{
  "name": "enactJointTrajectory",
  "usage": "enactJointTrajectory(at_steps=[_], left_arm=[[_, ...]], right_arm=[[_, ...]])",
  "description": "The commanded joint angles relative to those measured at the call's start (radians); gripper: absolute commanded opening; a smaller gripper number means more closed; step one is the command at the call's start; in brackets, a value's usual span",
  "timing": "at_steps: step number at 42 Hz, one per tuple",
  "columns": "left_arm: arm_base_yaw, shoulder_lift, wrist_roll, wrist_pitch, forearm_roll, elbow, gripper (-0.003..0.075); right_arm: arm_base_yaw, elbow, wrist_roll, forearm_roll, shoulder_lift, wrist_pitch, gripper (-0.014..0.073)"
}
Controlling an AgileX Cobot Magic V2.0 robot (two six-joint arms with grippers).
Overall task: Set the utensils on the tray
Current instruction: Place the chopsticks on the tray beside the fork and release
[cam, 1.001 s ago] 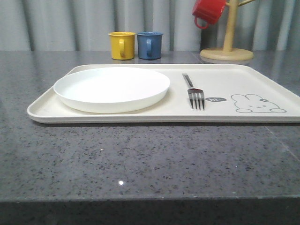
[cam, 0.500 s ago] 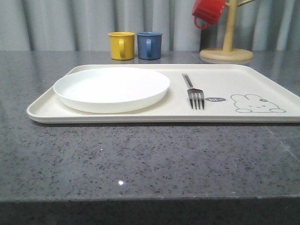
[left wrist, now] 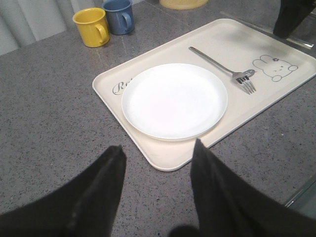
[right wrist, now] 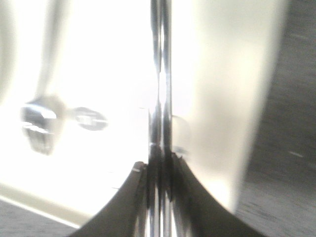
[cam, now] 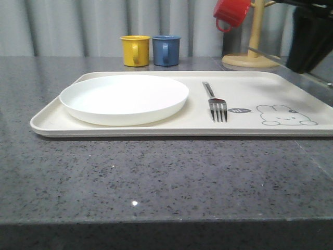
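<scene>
front view has the tray (cam: 270, 94) sitting flat on the grey stone counter (cam: 156, 177), long side facing the robot. the white plate (cam: 124, 98) takes the left half and the fork (cam: 215, 101) lies just right of it, tines toward the near rim, handle pointing back. looks like a place setting being built outward from the plate, which would be why the bare strip right of the fork, near the bunny print (cam: 285, 115), is left free.

the right gripper (cam: 307, 47) hangs above the tray's far right corner, with thin metal sticking out of it toward the mug tree (cam: 253, 49). right wrist view is blurry, but the right gripper's fingers (right wrist: 123, 207) are pinched tight on a pair of slim shiny sticks, so i'd say it's the chopsticks (right wrist: 160, 98), held over the tray to the right of the fork. gripping them near the middle keeps both together and roughly parallel to the fork.

left wrist view: the left gripper (left wrist: 158, 163) is partly open with nothing in it, parked back over the counter off the tray's near left corner, probably just staying out of the way. yellow mug (cam: 135, 50) and blue mug (cam: 166, 50) stand well behind the tray. can't spot a spoon.
</scene>
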Motion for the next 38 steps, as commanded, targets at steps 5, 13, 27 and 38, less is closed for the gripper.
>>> enactJointTrajectory(at_steps=[5,13,27,38], left_arm=[[-0.006,0.005,-0.011,-0.078,0.005,-0.026,0.0311],[-0.006,0.005,-0.011,-0.078,0.005,-0.026,0.0311],[-0.006,0.005,-0.011,-0.078,0.005,-0.026,0.0311],[-0.006,0.005,-0.011,-0.078,0.005,-0.026,0.0311]], right_arm=[[0.070,-0.032,0.130,0.040,0.014,-0.074,0.0063],[0.070,-0.032,0.277,0.049,0.084,-0.148,0.0066],[0.072,-0.032,0.286,0.096,0.119,-0.149,0.0169],[0.072,-0.032,0.282,0.072,0.103,-0.155,0.0306]])
